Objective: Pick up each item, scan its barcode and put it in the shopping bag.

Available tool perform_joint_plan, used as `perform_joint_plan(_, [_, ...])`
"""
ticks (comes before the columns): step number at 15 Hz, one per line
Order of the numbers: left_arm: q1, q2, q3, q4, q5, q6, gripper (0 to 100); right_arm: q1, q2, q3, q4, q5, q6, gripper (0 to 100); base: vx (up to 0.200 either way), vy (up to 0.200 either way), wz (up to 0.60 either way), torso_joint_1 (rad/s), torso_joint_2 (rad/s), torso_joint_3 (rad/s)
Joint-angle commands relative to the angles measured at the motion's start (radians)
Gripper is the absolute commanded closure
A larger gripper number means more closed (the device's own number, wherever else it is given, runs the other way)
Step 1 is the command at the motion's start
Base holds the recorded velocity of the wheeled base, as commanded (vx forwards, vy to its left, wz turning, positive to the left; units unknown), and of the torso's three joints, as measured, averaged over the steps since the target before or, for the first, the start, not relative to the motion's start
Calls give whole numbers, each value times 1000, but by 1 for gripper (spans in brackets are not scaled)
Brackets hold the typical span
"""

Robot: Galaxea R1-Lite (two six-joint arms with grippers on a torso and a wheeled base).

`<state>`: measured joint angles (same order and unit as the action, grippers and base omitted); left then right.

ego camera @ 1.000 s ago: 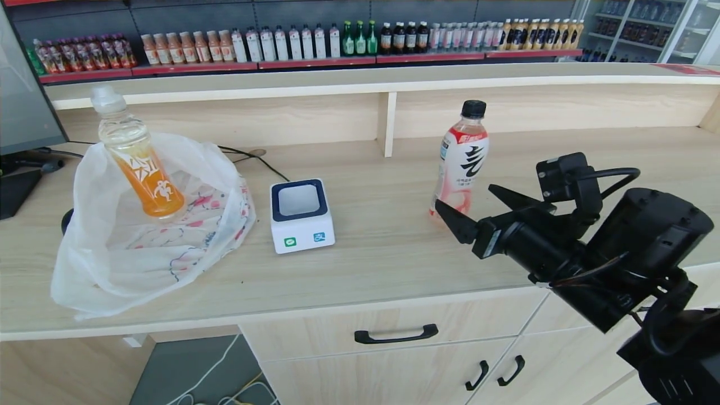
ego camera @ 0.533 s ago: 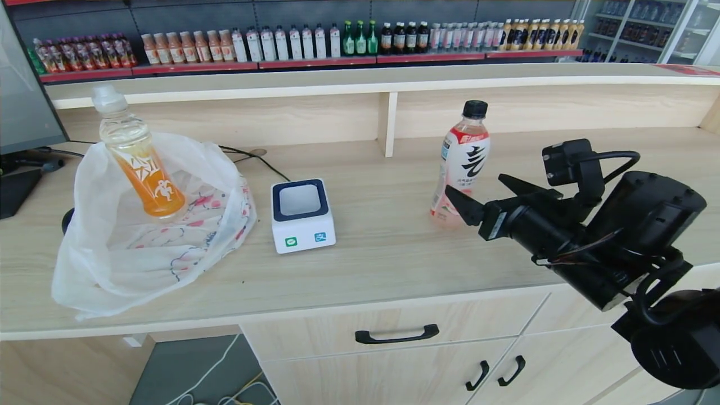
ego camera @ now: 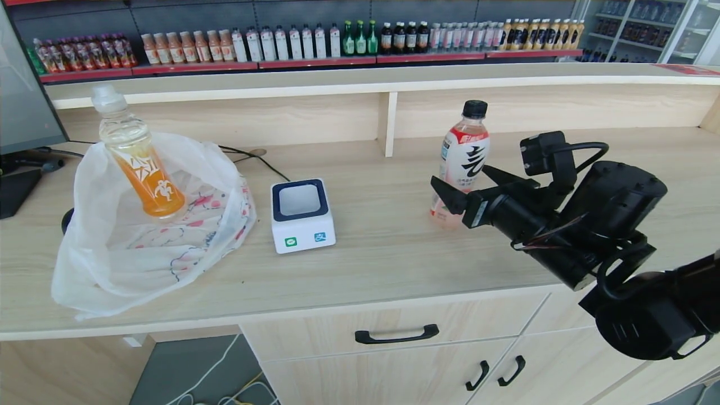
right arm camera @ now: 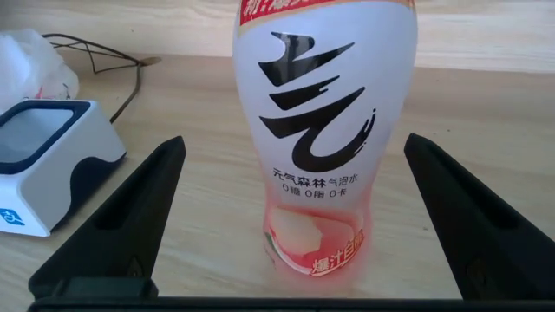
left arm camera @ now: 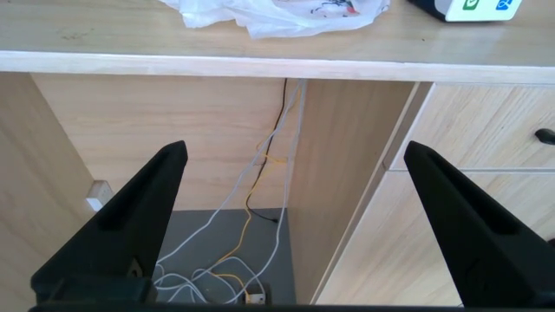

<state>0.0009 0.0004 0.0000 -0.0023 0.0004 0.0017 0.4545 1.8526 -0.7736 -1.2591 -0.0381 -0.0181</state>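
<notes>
Matt wood-grain counter (ego camera: 382, 253), smooth plastic bottle (ego camera: 464, 154).

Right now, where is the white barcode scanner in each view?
Head view: scanner on the counter, between shopping bag and pink bottle.
Left wrist view: scanner at the counter edge, beside the shopping bag.
Right wrist view: scanner beside the pink bottle.
Shared landmark: the wooden counter.

Bright, even light, faint soft shadows, straight lines bowing near edges.
</notes>
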Motion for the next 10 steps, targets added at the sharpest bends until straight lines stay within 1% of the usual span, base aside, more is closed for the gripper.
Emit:
perform_joint_plan(1, [1, 0, 0, -1, 1, 0, 0, 0, 34, -27, 0, 1, 0, 0, 0, 0, 0, 0, 0, 0])
perform_joint_plan(4, [1, 0, 0, -1, 1, 0, 0, -5, 57, -50, 3, 7, 0, 0, 0, 0, 0, 0, 0, 0])
perform_joint_plan(6, [1, 0, 0, -1, 1, 0, 0, -10, 83, -98, 15, 10, 0, 0, 0, 0, 0, 0, 0, 0])
perform_joint_plan(8, [1, 0, 0, -1, 0, 0, 0, -13, 89, -165, 87, 15, 0, 0, 0, 0, 0, 0, 0, 0])
perform_joint_plan(10, [1, 0, 0, -1, 1, 0, 0, -14, 105, -204, 106, 17, 0, 0, 0, 0, 0, 0, 0, 0])
